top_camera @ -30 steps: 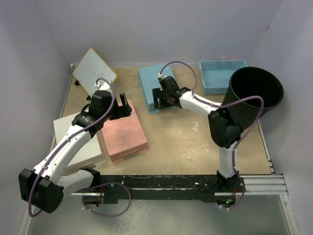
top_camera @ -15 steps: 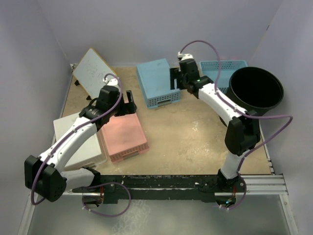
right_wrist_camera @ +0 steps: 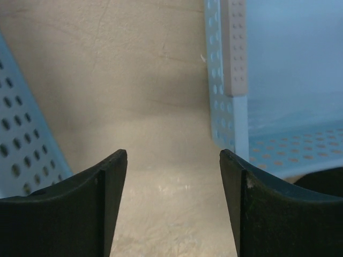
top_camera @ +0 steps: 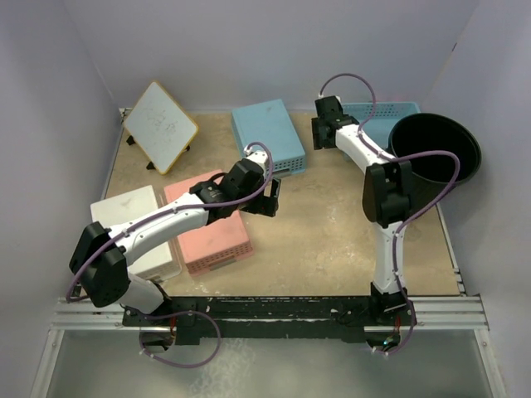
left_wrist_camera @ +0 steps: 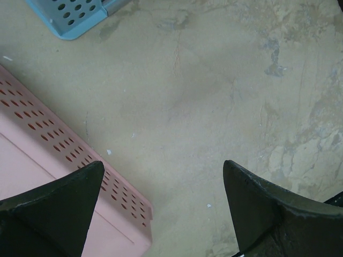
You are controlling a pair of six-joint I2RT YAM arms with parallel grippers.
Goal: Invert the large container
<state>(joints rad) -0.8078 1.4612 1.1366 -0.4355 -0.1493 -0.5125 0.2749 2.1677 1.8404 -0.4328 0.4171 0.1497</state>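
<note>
From above, the large container (top_camera: 436, 153) stands mouth-up at the desk's right rear, untouched. The right tool (top_camera: 320, 137) has swung back near it and the left tool (top_camera: 270, 199) has moved toward mid-desk, so the approach seems under way.

Left wrist: jaws apart beside the pink basket (left_wrist_camera: 27, 144).

Right wrist: jaws apart, blue basket (right_wrist_camera: 236, 53) alongside.

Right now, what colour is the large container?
The large container is light blue, clearest in the top external view.

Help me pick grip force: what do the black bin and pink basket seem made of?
The bin looks like moulded plastic: smooth black walls with a faint sheen. The pink basket looks like matte plastic too: uniform colour, neat rows of holes along its side. Look alone cannot confirm either.
</note>
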